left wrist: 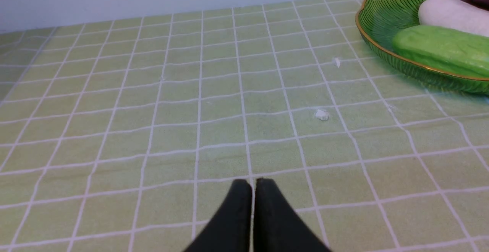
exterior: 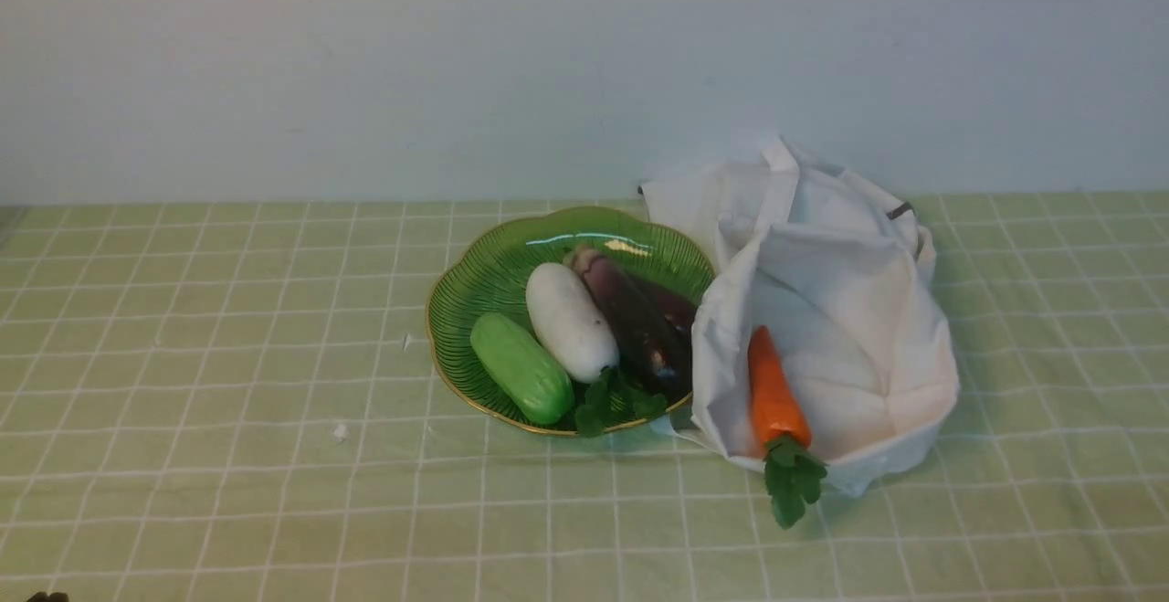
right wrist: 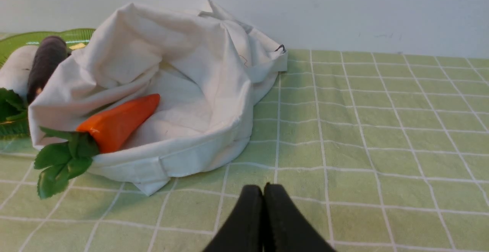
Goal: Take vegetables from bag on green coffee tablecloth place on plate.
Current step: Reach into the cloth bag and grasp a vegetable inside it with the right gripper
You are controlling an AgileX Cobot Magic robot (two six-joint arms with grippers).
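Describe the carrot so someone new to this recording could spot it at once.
On the green checked cloth, find the white fabric bag to the right of the green glass plate. The carrot lies in the bag's open mouth, its leafy top hanging out over the near edge. It is the only orange thing here, unlike the green, white and dark purple vegetables on the plate.

The smooth orange carrot (exterior: 774,392) lies in the mouth of the crumpled white fabric bag (exterior: 831,310), its leafy green top hanging over the near edge. The bag slumps open on the white-gridded, pale green tablecloth (exterior: 228,355), just right of the round, scalloped, gold-rimmed green glass plate (exterior: 484,264), which holds other vegetables (exterior: 571,321).
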